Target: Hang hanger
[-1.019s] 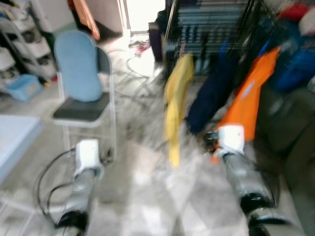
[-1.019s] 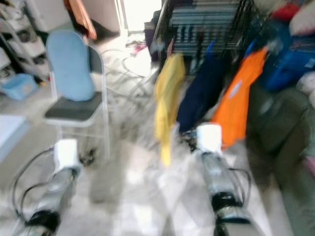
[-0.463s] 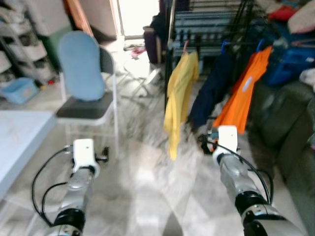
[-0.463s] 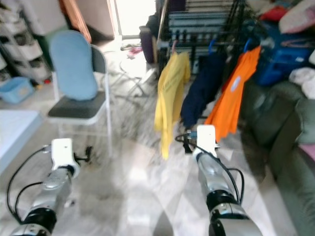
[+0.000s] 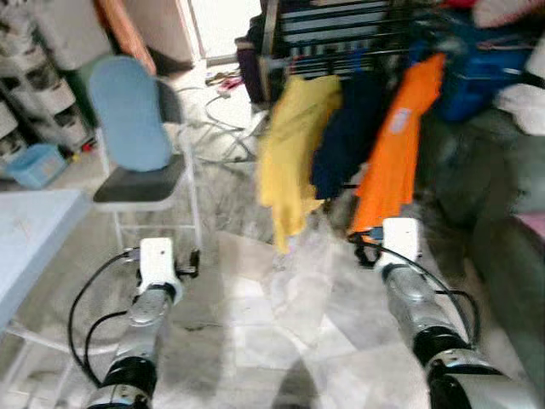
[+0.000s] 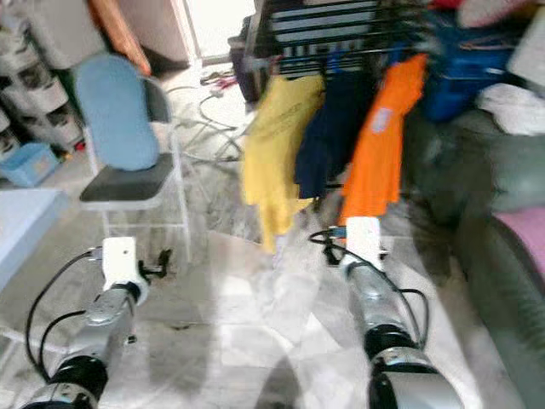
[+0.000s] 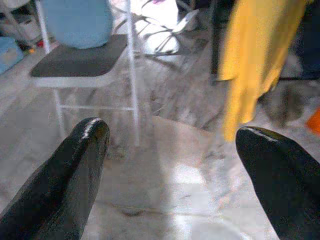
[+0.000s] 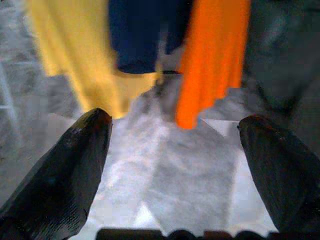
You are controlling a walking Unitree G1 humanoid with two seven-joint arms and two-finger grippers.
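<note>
Hangers carrying the yellow shirt point(image 5: 289, 162), navy garment point(image 5: 345, 136) and orange shirt point(image 5: 393, 145) hang on the far rack point(image 5: 341, 34), beyond both empty, wide-spread grippers: left gripper point(image 7: 172, 150), right gripper point(image 8: 172, 150). Left wrist view adds a chair point(image 7: 80, 55).

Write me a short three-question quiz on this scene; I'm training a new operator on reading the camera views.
1. True or false: the right gripper is holding a hanger.
2. Which shirt hangs between the yellow shirt and the orange shirt? A) navy B) white C) green
3. What piece of furniture stands ahead of the left gripper, on the robot's left?

Key
1. False: its fingers are spread with nothing between them.
2. A, the navy shirt.
3. A folding chair with a blue cushion on its back.
</note>
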